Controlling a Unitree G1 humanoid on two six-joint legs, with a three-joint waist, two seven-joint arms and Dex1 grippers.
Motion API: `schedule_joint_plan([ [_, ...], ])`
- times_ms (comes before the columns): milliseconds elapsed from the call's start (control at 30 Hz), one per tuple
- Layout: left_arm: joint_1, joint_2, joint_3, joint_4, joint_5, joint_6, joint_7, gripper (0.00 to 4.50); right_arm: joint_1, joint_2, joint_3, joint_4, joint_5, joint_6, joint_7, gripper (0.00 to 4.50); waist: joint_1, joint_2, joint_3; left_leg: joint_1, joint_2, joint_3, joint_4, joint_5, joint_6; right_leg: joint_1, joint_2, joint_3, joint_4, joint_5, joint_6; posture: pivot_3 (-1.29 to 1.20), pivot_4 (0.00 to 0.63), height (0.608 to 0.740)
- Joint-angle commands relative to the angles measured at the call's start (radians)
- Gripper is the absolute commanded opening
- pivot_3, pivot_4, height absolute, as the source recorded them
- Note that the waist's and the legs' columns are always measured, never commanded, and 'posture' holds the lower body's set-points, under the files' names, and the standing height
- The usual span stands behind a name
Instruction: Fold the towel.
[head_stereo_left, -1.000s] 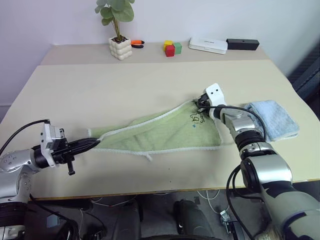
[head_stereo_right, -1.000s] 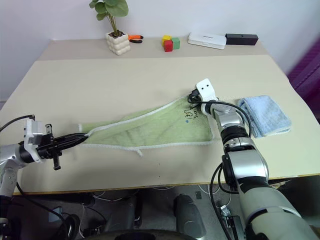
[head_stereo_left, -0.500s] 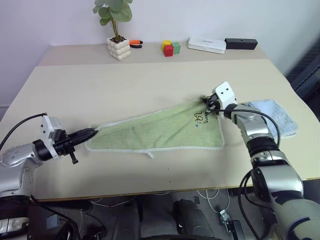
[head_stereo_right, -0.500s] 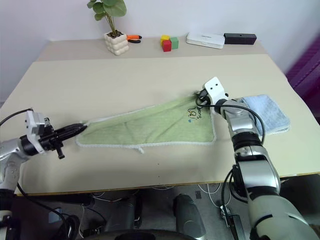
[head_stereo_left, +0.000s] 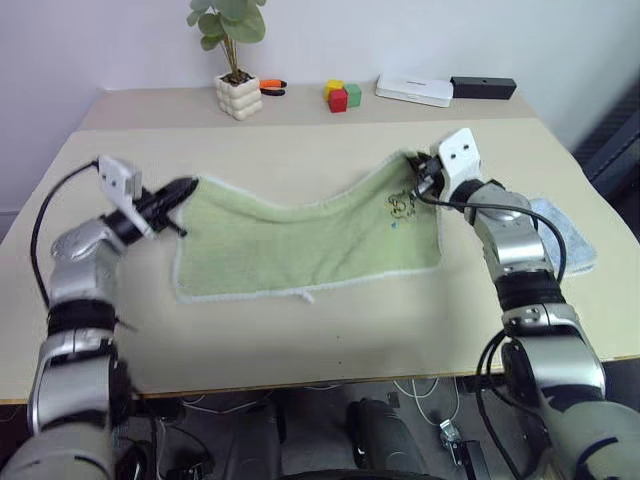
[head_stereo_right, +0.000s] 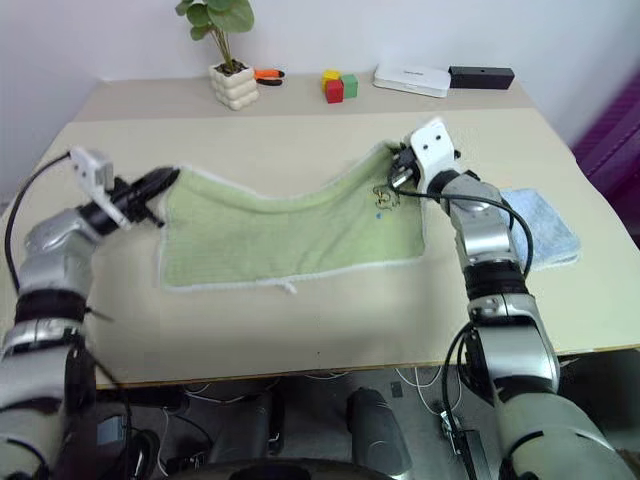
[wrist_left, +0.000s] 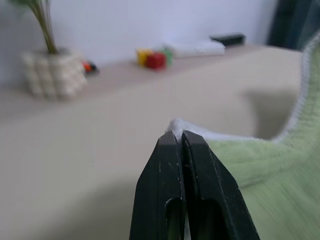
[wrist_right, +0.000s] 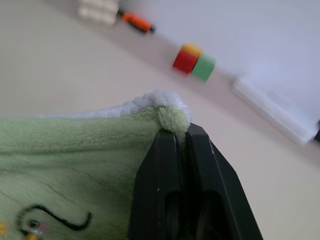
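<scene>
Holding towel (head_stereo_left: 300, 240) corners aloft | left claw (head_stereo_left: 185, 190) | right claw (head_stereo_left: 420, 180)

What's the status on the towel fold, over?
Left gripper shut on one towel corner, right gripper shut on another. Towel held up between them, lower edge on the table. Blue towel lies beside the right arm, nothing blocking.

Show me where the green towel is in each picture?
Left eye view: the green towel is in the middle, held between both grippers.
Right eye view: middle.
Left wrist view: lower right corner.
Right wrist view: lower left.
Shared landmark: the red and green blocks.
</scene>
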Motion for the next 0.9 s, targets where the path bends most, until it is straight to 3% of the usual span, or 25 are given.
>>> schedule_joint_plan([
  [33, -0.166, 0.042, -0.015, 0.180, 0.105, -0.153, 0.138, 0.00, -0.146, -0.012, -0.025, 0.132, -0.038, -0.121, -0.115, 0.04, -0.002, 0.000, 0.000, 0.000, 0.000, 0.000, -0.001, 0.000, 0.000, 0.000, 0.000, 0.000, -0.001, 0.000, 0.000, 0.00, 0.150, 0.740],
  [167, -0.330, 0.093, 0.010, 0.289, 0.121, -0.202, 0.180, 0.00, -0.231, -0.037, -0.072, 0.205, -0.001, -0.205, -0.139, 0.04, -0.008, 0.000, 0.000, -0.004, 0.000, 0.000, -0.002, 0.000, 0.000, -0.005, -0.001, 0.000, -0.001, 0.000, 0.001, 0.00, 0.150, 0.740],
  [367, -0.338, 0.143, 0.069, 0.294, 0.056, -0.239, -0.038, 0.00, -0.065, -0.036, -0.113, -0.050, 0.121, -0.247, 0.021, 0.04, -0.009, 0.000, 0.000, -0.007, 0.000, 0.001, -0.004, 0.000, 0.000, -0.008, 0.000, 0.000, -0.001, 0.000, 0.001, 0.00, 0.150, 0.740],
  [500, -0.222, 0.149, 0.119, 0.245, -0.026, -0.210, -0.299, 0.00, 0.209, -0.027, -0.089, -0.412, 0.179, -0.165, 0.078, 0.04, -0.006, 0.000, 0.000, -0.007, 0.000, 0.001, -0.002, 0.001, -0.001, -0.008, 0.000, 0.000, 0.001, 0.000, 0.001, 0.00, 0.150, 0.740],
  [633, -0.068, 0.160, 0.136, 0.201, -0.061, -0.177, -0.457, 0.00, 0.413, -0.045, -0.051, -0.608, 0.187, -0.084, 0.136, 0.04, -0.007, 0.001, 0.000, -0.007, 0.000, 0.001, 0.000, 0.001, -0.002, -0.008, -0.001, 0.000, 0.003, 0.000, 0.001, 0.00, 0.150, 0.740],
  [900, 0.167, 0.161, 0.126, 0.014, -0.102, -0.098, -0.607, 0.00, 0.566, -0.150, -0.043, -0.683, 0.152, -0.088, 0.230, 0.04, 0.001, 0.000, 0.000, -0.006, 0.001, 0.000, 0.002, 0.001, -0.002, -0.008, -0.001, 0.000, 0.006, -0.001, 0.001, 0.00, 0.150, 0.740],
])
